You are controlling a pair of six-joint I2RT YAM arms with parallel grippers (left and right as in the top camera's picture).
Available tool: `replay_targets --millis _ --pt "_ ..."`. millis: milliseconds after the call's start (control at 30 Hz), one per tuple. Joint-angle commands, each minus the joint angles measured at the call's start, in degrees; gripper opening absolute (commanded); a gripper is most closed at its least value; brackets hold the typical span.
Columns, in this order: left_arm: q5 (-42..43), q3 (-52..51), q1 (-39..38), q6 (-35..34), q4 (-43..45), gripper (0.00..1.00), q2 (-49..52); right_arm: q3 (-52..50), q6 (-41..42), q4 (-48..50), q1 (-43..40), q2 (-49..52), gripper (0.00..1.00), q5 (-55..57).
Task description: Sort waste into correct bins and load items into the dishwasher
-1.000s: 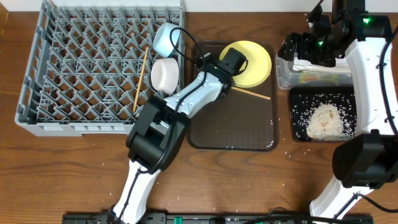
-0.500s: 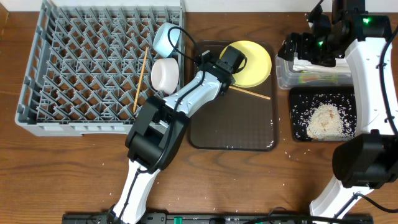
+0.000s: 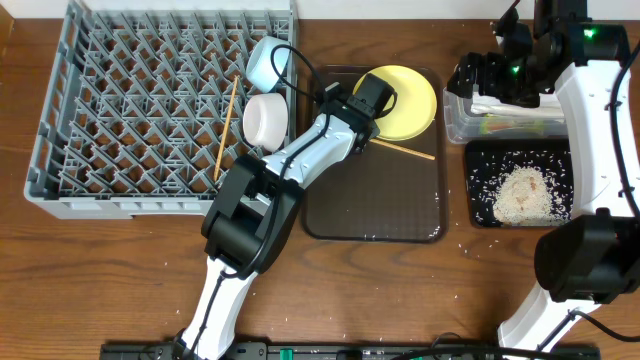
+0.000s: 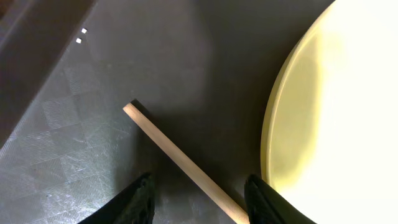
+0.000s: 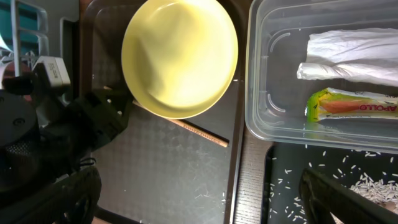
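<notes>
My left gripper (image 3: pixel 368 120) is open low over the dark brown serving tray (image 3: pixel 375 200), its fingers (image 4: pixel 202 202) either side of a wooden chopstick (image 4: pixel 174 154) beside the yellow plate (image 4: pixel 336 112). The plate (image 3: pixel 402 98) and chopstick (image 3: pixel 408 150) lie on that tray. Another chopstick (image 3: pixel 226 128), a light blue bowl (image 3: pixel 266 60) and a white bowl (image 3: pixel 264 118) are in the grey dish rack (image 3: pixel 120 110). My right gripper (image 5: pixel 205 208) is open and empty, high above. The clear tub (image 5: pixel 273 93) holds the napkin (image 5: pixel 354 56) and the wrapper (image 5: pixel 354 106).
The black tray (image 3: pixel 482 190) in front of the clear tub (image 3: pixel 455 122) holds a heap of rice (image 3: pixel 522 195). A few rice grains lie scattered on the wooden table (image 3: pixel 460 240) and on the serving tray. The left arm stretches across the rack's right edge.
</notes>
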Motion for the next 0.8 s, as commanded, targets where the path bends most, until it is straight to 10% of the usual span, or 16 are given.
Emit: replay_targets --millis 0,767 --pt "-0.1 -0.4 0.1 -0.1 -0.1 0.49 1.7 0.0 0.1 0.0 0.9 -0.2 0.99 -0.2" --pt "1.6 -1.3 0.1 -0.5 -2.6 0.49 3.1 0.0 0.1 0.0 0.9 -0.2 0.99 -0.2"
